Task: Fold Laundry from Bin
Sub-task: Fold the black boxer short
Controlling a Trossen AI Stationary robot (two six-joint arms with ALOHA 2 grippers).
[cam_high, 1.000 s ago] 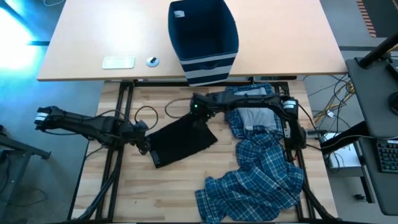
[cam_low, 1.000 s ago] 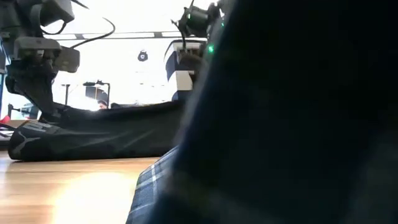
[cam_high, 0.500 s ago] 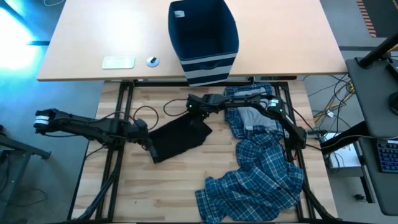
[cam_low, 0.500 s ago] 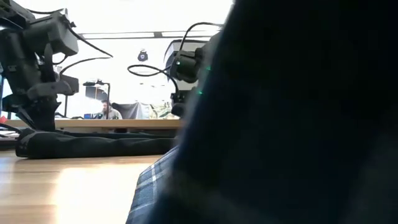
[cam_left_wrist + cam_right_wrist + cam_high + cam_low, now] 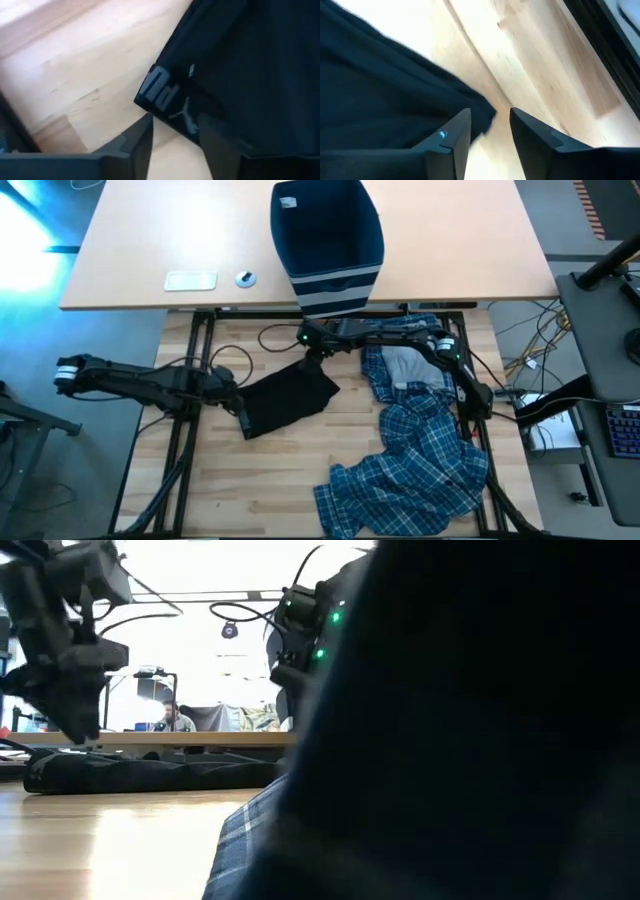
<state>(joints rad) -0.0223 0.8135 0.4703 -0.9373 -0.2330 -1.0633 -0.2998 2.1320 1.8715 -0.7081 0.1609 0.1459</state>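
Wooden table (image 5: 270,480): plaid heap (image 5: 415,460) of laundry covers its 4 o'clock quarter, running up the right side to 1 o'clock, with a grey shirt (image 5: 405,368) showing in the upper part. In the low view this heap blocks most of the frame.

Bin (image 5: 326,242) stands at 12 o'clock on the paler desk (image 5: 130,240) beyond the table, upright, mouth open; inside looks bare apart from a small pale tag.

Black garment (image 5: 288,398) lies flat near table centre, slightly toward 10 o'clock, white logo print at one corner.

Left gripper (image 5: 240,416) at the garment's 8 o'clock corner, fingers (image 5: 135,145) apart, cloth corner just past the tips, not clamped.

Right gripper (image 5: 312,352) at the garment's 1 o'clock corner, fingers (image 5: 455,137) apart, cloth edge by them, not pinched.
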